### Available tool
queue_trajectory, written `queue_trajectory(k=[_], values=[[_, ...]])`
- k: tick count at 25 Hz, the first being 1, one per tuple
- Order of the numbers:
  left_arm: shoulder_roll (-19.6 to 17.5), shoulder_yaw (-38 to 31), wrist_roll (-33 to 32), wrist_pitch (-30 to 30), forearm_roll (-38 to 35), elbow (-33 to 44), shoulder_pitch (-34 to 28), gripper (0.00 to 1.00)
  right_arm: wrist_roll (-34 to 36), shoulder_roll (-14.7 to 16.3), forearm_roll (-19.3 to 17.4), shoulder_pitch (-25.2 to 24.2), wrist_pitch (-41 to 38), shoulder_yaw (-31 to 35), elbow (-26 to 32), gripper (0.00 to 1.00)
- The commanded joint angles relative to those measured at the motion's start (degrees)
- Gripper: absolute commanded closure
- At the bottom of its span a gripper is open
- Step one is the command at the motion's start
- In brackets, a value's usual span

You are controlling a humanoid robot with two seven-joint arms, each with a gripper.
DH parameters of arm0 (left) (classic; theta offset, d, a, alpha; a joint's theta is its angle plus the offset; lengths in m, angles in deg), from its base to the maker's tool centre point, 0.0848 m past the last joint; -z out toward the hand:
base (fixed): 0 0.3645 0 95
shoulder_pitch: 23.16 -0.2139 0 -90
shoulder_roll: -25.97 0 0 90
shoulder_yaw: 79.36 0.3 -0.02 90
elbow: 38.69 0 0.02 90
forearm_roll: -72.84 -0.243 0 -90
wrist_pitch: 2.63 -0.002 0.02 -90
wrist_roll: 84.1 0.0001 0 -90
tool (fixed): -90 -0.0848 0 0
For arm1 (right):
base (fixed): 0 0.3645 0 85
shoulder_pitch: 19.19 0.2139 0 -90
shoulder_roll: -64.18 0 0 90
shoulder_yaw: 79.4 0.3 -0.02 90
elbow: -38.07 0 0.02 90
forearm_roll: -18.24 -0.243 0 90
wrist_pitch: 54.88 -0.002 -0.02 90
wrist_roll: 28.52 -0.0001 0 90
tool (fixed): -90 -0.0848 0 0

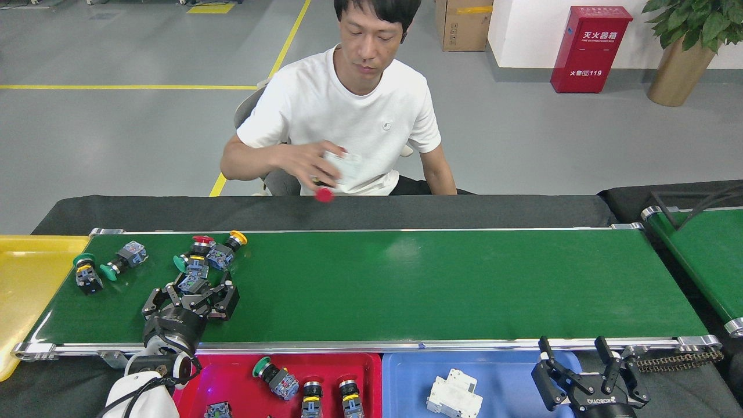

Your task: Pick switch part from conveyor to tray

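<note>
The conveyor [406, 284], a wide dark-green belt with silver rails, runs across the middle of the frame. At its left end lie several switch parts: a green-capped pair [101, 270] nearest the left edge, and to their right a cluster [212, 252] with red, yellow and green caps. The left tool [191, 293] sits over the belt at the lower left, its dark fingers spread around a switch part [194, 283] at the near edge of that cluster; whether the fingers press on it cannot be told. The right tool [589, 371] rests at the lower right, below the belt's near rail, its fingers standing wide apart and holding nothing. Along the bottom edge a red tray [232, 377] carries a few switch parts, one with a green cap [273, 374], and beside it a blue tray [511, 383] holds a white breaker [454, 396]. A yellow tray [26, 290] lies at the far left. Behind the belt sits a person in a white shirt, one hand [305, 165] raised at chest height with a white part and a red cap [324, 195] just below it. A second, narrower green belt [705, 255] shows at the right edge
</note>
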Motion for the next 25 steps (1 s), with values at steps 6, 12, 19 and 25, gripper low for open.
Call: queue_trajectory(k=[6, 12, 19, 25], values=[[-0.09, 0.48, 0.39, 6.73, 1.08, 10.12, -5.51, 0.94, 0.39, 0.46, 0.08, -0.74, -0.19, 0.06, 0.87, 0.02], [-0.53, -0.05, 0.21, 31.16, 8.73, 39.21, -34.16, 0.00, 0.39, 0.37, 0.08, -1.35, -0.19, 0.14, 0.87, 0.02], [0.26, -2.51, 0.47, 32.74, 8.90, 37.72, -32.67, 0.00, 0.39, 0.37, 0.08, -1.88, -0.10, 0.14, 1.13, 0.02], [-0.36, -11.21, 5.92, 16.31, 8.20, 23.83, -21.06, 0.00, 0.48, 0.46, 0.08, -1.88, -0.10, 0.14, 1.30, 0.02]])
